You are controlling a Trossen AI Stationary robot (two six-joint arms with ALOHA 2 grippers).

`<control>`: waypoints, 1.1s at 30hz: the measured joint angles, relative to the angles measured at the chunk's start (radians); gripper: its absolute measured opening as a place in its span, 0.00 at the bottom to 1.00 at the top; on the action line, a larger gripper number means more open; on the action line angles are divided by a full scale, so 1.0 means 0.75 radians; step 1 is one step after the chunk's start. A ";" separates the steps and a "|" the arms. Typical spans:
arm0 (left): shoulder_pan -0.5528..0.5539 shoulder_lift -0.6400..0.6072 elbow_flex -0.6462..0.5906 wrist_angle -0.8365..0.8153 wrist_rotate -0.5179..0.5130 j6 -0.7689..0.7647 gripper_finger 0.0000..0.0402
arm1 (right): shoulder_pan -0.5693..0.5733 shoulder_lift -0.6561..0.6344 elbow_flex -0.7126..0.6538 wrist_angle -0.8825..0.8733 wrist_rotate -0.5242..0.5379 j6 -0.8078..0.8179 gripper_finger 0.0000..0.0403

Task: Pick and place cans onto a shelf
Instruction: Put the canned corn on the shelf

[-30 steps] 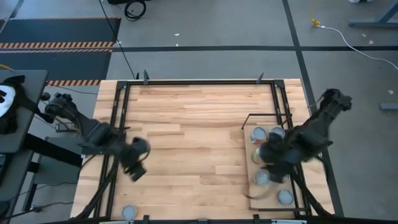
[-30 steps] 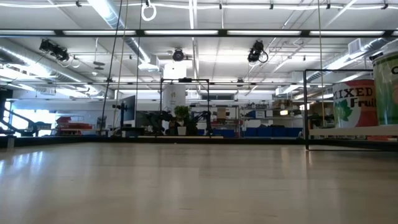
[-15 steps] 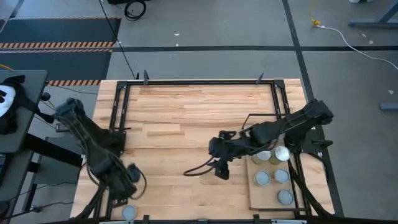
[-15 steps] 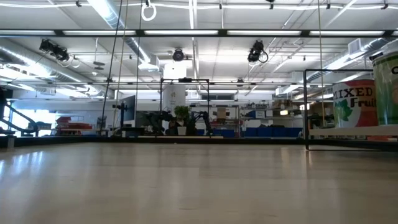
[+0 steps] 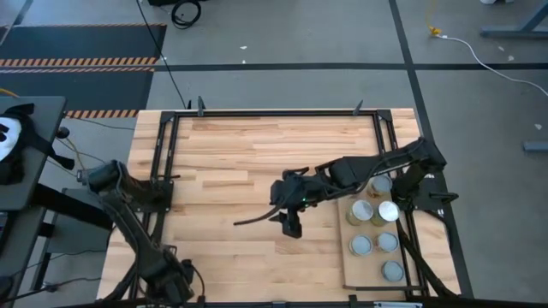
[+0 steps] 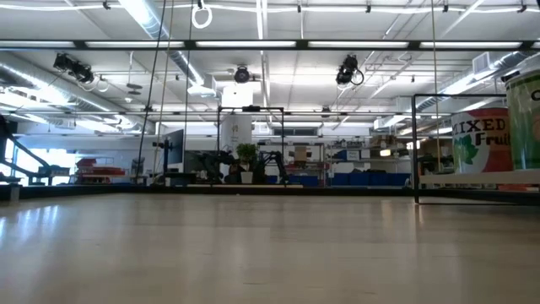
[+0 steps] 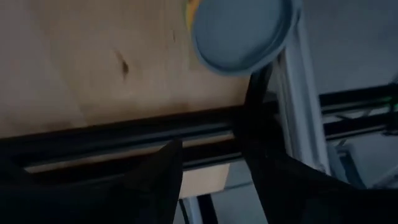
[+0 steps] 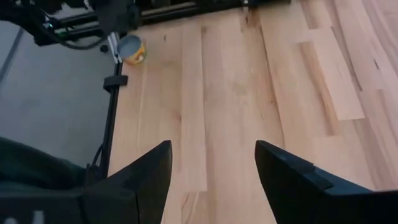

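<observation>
A: Report the right arm.

B: It reaches from the right side toward the middle of the worktop (image 5: 248,154). The right gripper (image 5: 289,224) hangs over bare planks, well apart from the shelf (image 5: 346,272). Its wrist view shows the fingers (image 8: 140,177) apart, with nothing between them.

A: And the left arm?

B: It is folded down to the near left corner of the worktop. The left gripper (image 5: 175,287) sits at that corner, above the black frame rail (image 7: 112,140). Its fingers (image 7: 155,180) stand apart and hold nothing. One can (image 7: 241,31), round grey top with a yellowish label edge, stands on the wood just beyond the fingertips, beside the rail; whether it touches them cannot be told.

A: Location of the other cans?

B: Seven grey-topped cans (image 5: 373,222) stand upright on the shelf at the right edge of the worktop, in pairs, with the last one alone at the near end. The rearmost pair is partly hidden by the right arm.

A: Low view?

B: It shows a can labelled with fruit (image 6: 481,139) at the far right, standing on the shelf board.
</observation>
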 joint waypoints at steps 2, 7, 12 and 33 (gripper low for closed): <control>-0.014 0.033 0.000 0.010 0.036 0.001 0.46 | -0.011 -0.013 0.000 -0.002 -0.001 0.000 0.58; -0.052 0.110 -0.002 0.141 0.109 0.000 0.46 | -0.021 -0.033 0.000 -0.009 -0.002 0.008 0.58; -0.072 0.174 -0.002 0.232 0.135 0.001 0.46 | -0.016 -0.033 0.000 -0.037 -0.004 0.015 0.58; 0.077 0.204 -0.087 0.430 -0.097 -0.081 0.41 | 0.021 -0.034 0.000 -0.073 0.018 0.143 0.58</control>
